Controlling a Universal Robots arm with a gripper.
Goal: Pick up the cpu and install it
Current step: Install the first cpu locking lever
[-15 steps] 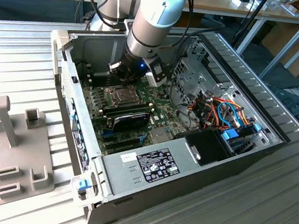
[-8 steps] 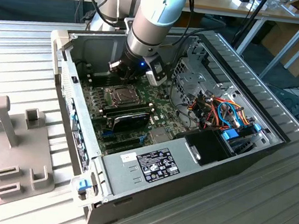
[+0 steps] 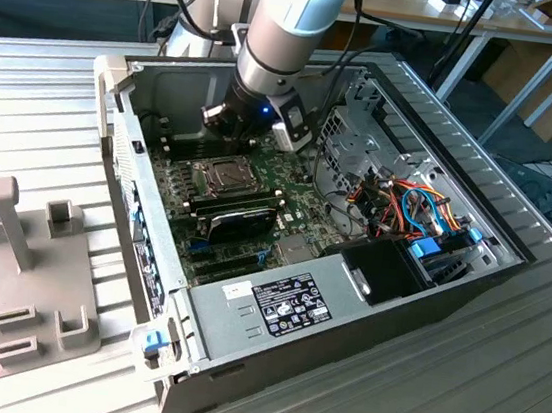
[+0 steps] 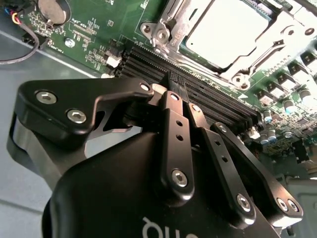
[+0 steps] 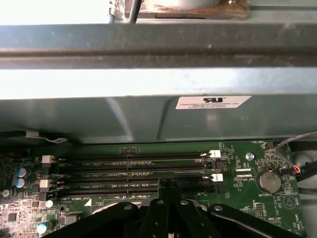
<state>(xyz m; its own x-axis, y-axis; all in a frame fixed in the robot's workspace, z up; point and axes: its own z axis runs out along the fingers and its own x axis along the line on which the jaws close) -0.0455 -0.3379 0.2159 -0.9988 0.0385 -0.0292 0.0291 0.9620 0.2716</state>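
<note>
Gripper (image 4: 171, 82) looks clenched, empty, over the RAM slots (image 5: 133, 171). The cpu (image 4: 225, 32), at its 6 o'clock, sits socketed: light, stiff, fragile, so edge grips only.

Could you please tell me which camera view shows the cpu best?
The second wrist view: the cpu appears large and bright, seated in its metal socket frame. In the exterior view the cpu is small, just below the gripper.
</note>
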